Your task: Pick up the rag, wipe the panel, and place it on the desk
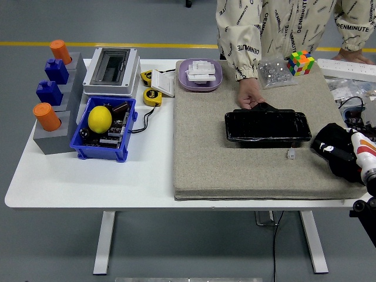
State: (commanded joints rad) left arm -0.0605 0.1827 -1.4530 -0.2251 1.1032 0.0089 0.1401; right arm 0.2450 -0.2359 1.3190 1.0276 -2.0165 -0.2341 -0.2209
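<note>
My right hand (pixel 339 154) sits at the mat's (pixel 205 158) right edge; whether its fingers grip anything I cannot tell. The black panel (pixel 267 126) lies just left of it, a person's hand (pixel 249 98) at its far edge.

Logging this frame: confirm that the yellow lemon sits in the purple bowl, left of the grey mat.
Wrong bowl. The head view shows the lemon in the blue bin, left of the grey mat; the purple bowl holds white pieces.
</note>
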